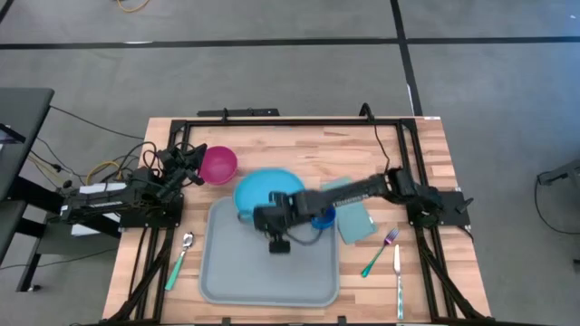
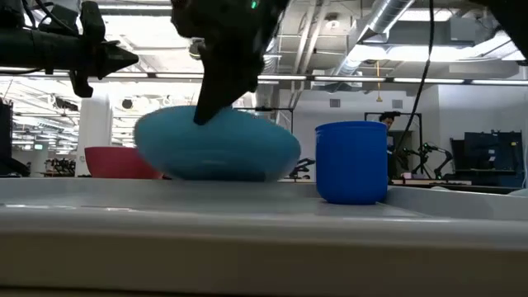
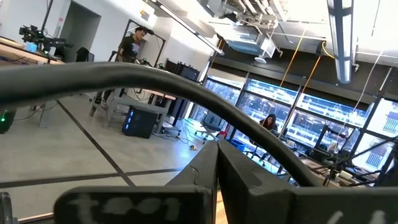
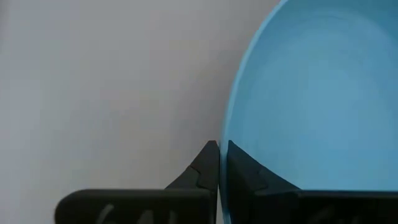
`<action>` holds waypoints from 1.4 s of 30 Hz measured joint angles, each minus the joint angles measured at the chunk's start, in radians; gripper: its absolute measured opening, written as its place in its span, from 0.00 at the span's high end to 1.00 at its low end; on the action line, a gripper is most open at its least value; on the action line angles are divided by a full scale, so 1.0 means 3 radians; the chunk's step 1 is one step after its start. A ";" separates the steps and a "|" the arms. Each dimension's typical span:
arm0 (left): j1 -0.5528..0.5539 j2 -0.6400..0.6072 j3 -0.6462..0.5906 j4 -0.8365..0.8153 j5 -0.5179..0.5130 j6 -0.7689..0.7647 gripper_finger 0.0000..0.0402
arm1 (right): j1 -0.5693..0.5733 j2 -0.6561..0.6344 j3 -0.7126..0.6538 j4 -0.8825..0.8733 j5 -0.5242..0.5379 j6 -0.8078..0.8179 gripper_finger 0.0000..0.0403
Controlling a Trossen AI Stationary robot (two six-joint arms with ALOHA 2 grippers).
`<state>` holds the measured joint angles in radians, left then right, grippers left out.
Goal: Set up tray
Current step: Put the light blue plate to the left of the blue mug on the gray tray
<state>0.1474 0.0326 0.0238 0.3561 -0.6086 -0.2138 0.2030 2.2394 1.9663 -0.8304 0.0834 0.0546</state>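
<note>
The grey-blue tray (image 1: 272, 272) lies at the near middle of the table. My right gripper (image 1: 261, 217) hangs over the tray's far part, shut on the round bright blue plate (image 1: 267, 188), which the low view shows tilted (image 2: 216, 147). A blue cup (image 2: 352, 161) stands at the tray's far right corner. The light-teal napkin (image 1: 355, 217) lies on the table right of the tray. My left gripper (image 1: 186, 167) waits shut at the far left, close to a pink bowl (image 1: 217, 165). My right gripper pinches the plate's rim (image 4: 224, 146) on its near side, one finger inside the plate and one outside. The fingers (image 4: 205, 165) come slanting down from the table's right. The held rim is raised and the plate tilts; whether its far edge touches anything I cannot tell.
A green-handled spoon (image 1: 181, 258) lies on the table left of the tray. A fork (image 1: 381, 252) and a knife (image 1: 397, 276) lie to its right. A black frame (image 1: 299, 119) runs round the far and side edges of the wooden table.
</note>
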 joint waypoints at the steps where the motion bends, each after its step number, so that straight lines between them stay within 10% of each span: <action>1: 0.0000 0.0000 0.0000 0.0000 0.0000 0.0000 1.00 | 0.0079 0.0000 -0.0001 -0.0047 -0.0005 0.0001 0.99; 13: 0.0000 0.0000 0.0000 0.0000 -0.0001 -0.0026 1.00 | 0.0759 -0.0001 0.0000 -0.0121 -0.0050 0.0174 0.99; 42: -0.0001 0.0001 0.0008 -0.1022 0.0184 -0.0654 1.00 | 0.0803 0.0019 -0.0001 -0.0142 -0.0462 0.0963 0.85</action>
<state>0.1471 0.0330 0.0261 0.0496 -0.5535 -0.4100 0.4441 2.2452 1.9659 -0.8730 -0.0553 0.3437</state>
